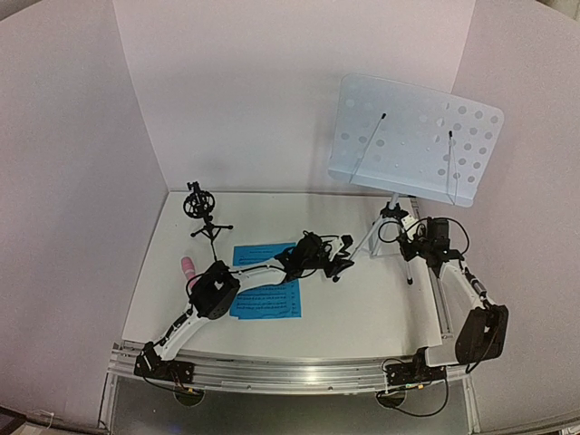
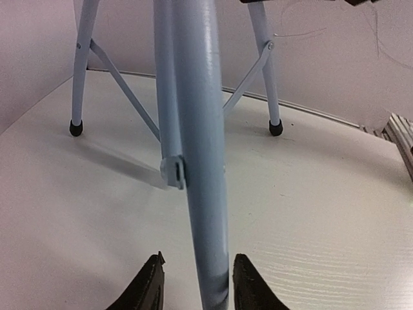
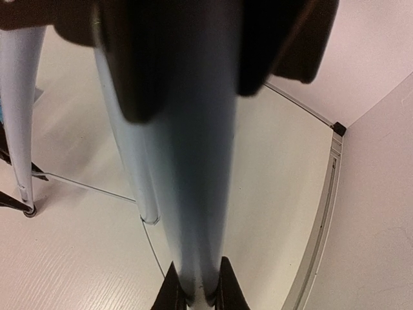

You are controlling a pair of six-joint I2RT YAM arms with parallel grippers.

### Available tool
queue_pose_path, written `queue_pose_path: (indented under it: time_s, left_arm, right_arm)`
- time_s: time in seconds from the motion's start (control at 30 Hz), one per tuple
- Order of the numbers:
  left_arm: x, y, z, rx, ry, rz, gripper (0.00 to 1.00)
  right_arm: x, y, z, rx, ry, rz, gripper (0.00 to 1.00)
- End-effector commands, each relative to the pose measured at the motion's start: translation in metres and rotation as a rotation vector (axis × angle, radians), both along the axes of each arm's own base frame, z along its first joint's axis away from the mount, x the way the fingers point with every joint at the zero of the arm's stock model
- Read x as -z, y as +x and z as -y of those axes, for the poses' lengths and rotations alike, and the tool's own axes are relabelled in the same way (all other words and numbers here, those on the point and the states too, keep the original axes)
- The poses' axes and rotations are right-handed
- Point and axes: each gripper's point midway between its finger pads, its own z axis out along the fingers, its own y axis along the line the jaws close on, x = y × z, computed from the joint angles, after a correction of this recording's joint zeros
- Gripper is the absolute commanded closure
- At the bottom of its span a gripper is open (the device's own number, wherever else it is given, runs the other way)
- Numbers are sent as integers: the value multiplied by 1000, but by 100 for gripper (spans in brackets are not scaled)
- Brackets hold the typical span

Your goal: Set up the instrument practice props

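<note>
Pink stick microphone [image 1: 188, 267]: lay on the white table [image 1: 362, 317] at centre left of the top view, just left of the pages. Its lower end was hidden behind the left arm's elbow.
Small black tripod mic holder [image 1: 203, 214]: stood upright on its spread legs at the upper left of the table, near the back wall and well apart from the stand.
Two blue sheet-music pages [image 1: 267, 301]: lay flat, left of centre, one largely on top of the other. The left arm crossed above them and hid part of them.
Left pincer [image 1: 342, 265]: reached to mid-frame, at the foot of the stand's tripod. In the left wrist view its black fingers [image 2: 150, 287] sat either side of a pale blue tripod leg [image 2: 200, 161]. The jaws were partly apart, with a clear gap on the left side of the leg; the right side was close or touching, and which I cannot tell.
Pale blue perforated music stand [image 1: 412, 140]: stood at the upper right, its tray tilted and two black wire page-holders lying across it. The tripod beneath rested on the table, and the wrist view showed two far legs with black rubber feet [image 2: 276, 128] planted on it.
Right pincer [image 1: 419, 246]: sat at the right of the tripod, below the tray. In its own view [image 3: 199, 290] the jaws were narrow and pinched onto a silvery-blue tube of the stand.
</note>
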Motion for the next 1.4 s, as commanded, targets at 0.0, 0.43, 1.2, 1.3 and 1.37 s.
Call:
queue_pose_path:
  time_s: [0.0,0.43,1.2,1.3,1.37]
  left_arm:
    - [-3,4,1,6,-39,9,73]
    - [-47,49,-40,-64,-6,55,100]
    - [-4,49,-109,-67,170,-106,100]
    - [3,38,-114,-46,182,-158,100]
    - [6,35,-115,-39,189,-176,100]
  right_arm:
    - [20,-14,-32,-80,105,-102,100]
    - [7,26,-44,-91,79,-25,100]
    - [31,32,-69,-173,5,-162,100]
    - [30,26,-62,-160,-8,-201,100]
    - [29,23,-55,-141,-10,-227,100]
